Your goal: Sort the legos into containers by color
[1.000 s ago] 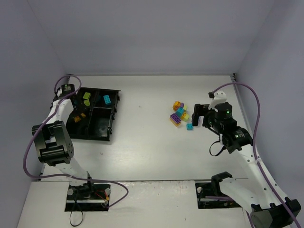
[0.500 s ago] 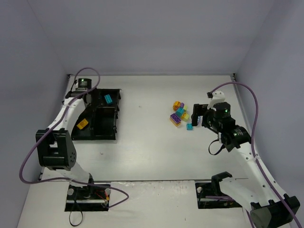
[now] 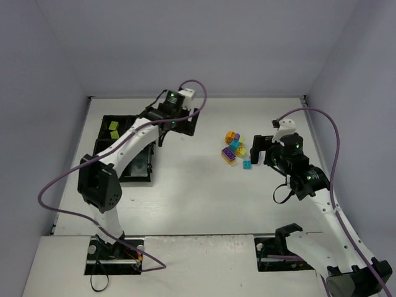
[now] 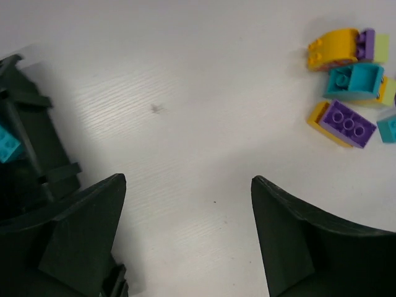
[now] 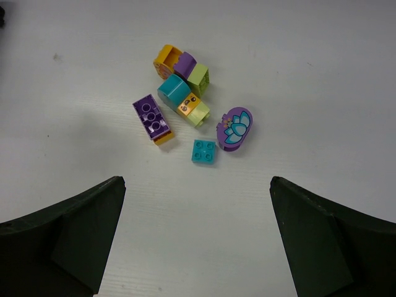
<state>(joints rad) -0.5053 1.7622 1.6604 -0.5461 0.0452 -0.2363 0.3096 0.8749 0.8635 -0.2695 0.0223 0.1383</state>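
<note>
Legos: a loose cluster on the bench, right of centre and well apart from the black tray. Long purple brick is studs up, its long axis slanting far-left to near-right in my right wrist view. It sits on an orange brick. Oval purple piece lies flat, lotus print up, long axis tilted near-left to far-right. Cyan 2x2 is just beside it and nearest my right jaws.

Right jaws are spread wide and empty. The cluster is ahead of the gap, clear of both fingers. Left jaws are also spread and empty, over bare bench beside the tray's edge, with the cluster far off to their right.

Two yellow-green bricks are in the tray's far-left compartment. A cyan brick is also in the tray, compartment unclear.
</note>
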